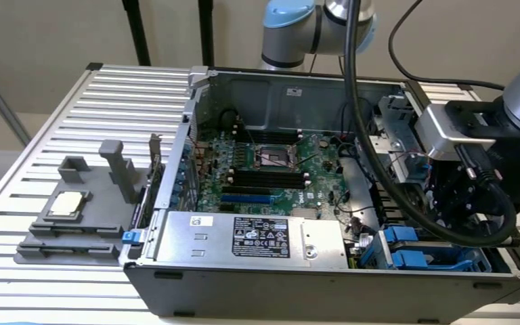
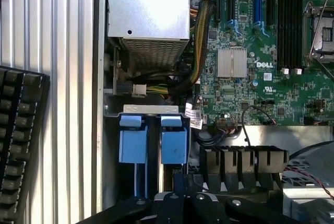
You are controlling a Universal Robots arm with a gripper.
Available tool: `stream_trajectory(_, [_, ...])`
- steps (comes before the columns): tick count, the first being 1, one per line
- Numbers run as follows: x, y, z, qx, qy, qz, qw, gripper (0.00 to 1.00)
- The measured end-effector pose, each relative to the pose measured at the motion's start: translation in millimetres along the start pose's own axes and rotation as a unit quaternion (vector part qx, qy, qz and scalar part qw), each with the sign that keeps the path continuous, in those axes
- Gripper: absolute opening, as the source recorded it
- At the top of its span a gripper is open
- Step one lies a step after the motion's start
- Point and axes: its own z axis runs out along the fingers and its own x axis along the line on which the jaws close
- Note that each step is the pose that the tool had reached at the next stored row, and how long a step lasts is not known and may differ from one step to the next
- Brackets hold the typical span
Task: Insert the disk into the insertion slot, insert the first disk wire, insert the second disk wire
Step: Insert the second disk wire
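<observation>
Hovering over insertion slot (image 2: 153, 143) in open computer case (image 1: 242, 277), gripper (image 2: 182, 203) had fingers together, nothing visibly held.

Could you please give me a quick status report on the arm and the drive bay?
Gripper jaws shut, low over the insertion slot. Blue clips up in the bay. Cables close beside the bay.

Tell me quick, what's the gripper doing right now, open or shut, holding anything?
Gripper: shut, down by the blue clips of the insertion slot; it holds nothing.
</observation>
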Motion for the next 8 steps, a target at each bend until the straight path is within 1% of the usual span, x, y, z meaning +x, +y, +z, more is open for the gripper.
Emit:
stream_trajectory(2, [0.1, 0.4, 1.7, 0.0013, 0.0008, 0.0, 1.0, 0.12])
stream_trajectory(4, [0.1, 0.5, 2.9, 0.0024, 0.0009, -0.001, 1.0, 0.12])
stream_trajectory(5, [0.2, 0.5, 3.1, 0.0025, 0.0007, -0.001, 1.0, 0.12])
stream_trajectory(7, [0.0, 1.1, 1.1, 0.0026, -0.001, -0.001, 1.0, 0.12])
stream_trajectory(8, [0.0, 2.2, -1.0, 0.0025, -0.001, -0.001, 1.0, 0.12])
